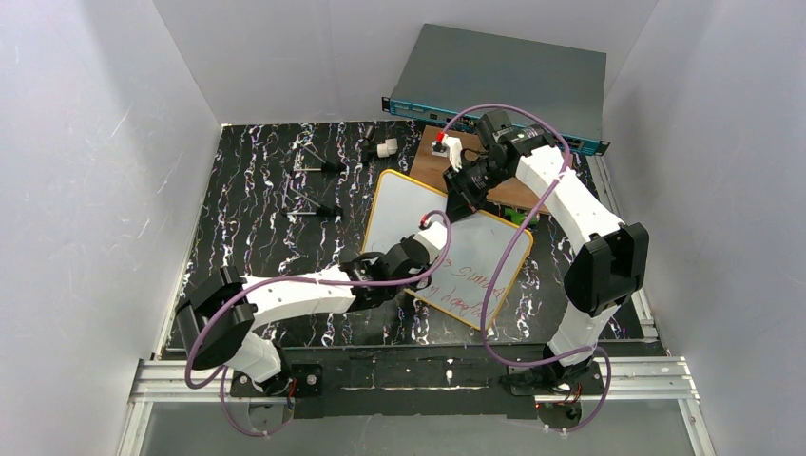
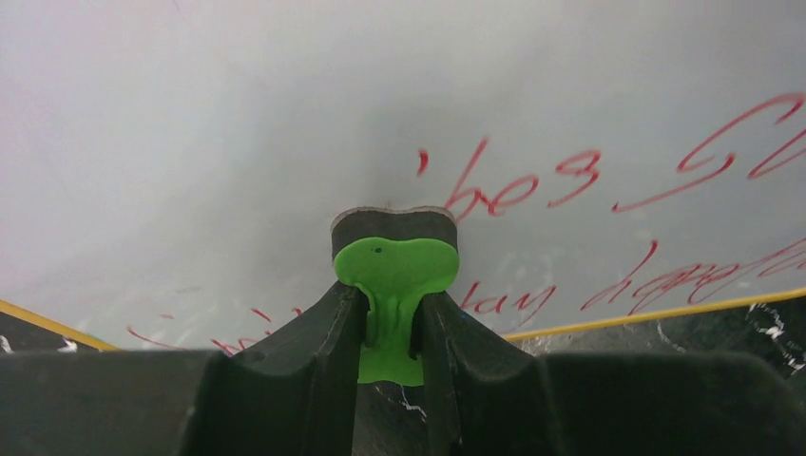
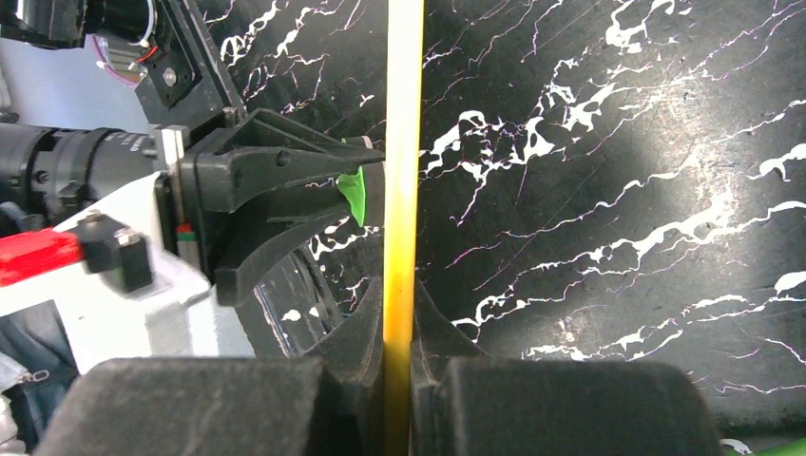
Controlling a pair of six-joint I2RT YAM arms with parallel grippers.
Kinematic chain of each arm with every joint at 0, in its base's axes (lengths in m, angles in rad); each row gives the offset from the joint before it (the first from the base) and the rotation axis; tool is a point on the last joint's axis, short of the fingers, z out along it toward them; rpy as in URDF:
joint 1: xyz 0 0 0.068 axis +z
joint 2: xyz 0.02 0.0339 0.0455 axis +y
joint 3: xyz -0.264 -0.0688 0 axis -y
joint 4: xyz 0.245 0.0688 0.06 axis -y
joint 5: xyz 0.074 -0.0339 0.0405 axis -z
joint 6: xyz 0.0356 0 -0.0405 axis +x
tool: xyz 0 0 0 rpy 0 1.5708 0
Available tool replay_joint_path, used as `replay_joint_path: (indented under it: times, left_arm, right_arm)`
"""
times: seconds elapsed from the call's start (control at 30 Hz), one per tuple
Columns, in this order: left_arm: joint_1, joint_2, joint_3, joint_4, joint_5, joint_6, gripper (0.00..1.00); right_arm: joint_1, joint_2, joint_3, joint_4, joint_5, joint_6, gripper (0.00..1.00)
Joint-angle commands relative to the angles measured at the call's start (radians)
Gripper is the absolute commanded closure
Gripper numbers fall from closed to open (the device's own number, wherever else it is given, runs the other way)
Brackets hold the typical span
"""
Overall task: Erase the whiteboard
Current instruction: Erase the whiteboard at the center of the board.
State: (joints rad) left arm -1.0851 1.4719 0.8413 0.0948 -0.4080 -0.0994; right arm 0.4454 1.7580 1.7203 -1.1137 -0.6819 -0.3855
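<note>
Though hidden overhead, eraser (image 2: 394,271) (green) pinched.

Ahead of the left gripper (image 2: 392,318), the whiteboard (image 2: 238,133) blocks forward travel, the green eraser (image 2: 394,256) pressed against it; unobstructed board surface lies to either side of the eraser. Beside the right gripper (image 3: 399,328), clamped on the board's frame, the left arm (image 3: 95,313) crowds one side, while bare table (image 3: 618,190) lies open on the other.
</note>
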Motion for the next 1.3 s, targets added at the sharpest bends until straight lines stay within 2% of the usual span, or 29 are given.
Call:
replay_joint_path:
  times: [0.0, 0.37, 0.67, 1.0, 1.27]
  left_arm:
    - [0.045, -0.021, 0.123, 0.112, -0.028, 0.048, 1.00]
    - [0.066, -0.092, 0.145, 0.099, 0.022, 0.023, 1.00]
    - [0.068, -0.132, -0.007, 0.150, 0.179, -0.020, 1.00]
    - [0.066, -0.094, -0.158, 0.219, 0.188, -0.062, 1.00]
    - [0.020, -0.035, -0.202, 0.199, 0.182, -0.119, 1.00]
  right_arm:
    - [0.046, -0.008, -0.007, -0.033, -0.011, -0.064, 0.99]
    - [0.046, -0.012, -0.009, -0.031, -0.006, -0.062, 0.99]
    - [0.046, -0.011, -0.009, -0.031, -0.006, -0.062, 0.99]
    - [0.046, -0.006, -0.009, -0.031, -0.006, -0.062, 0.99]
    - [0.045, -0.005, -0.008, -0.032, -0.005, -0.062, 0.99]
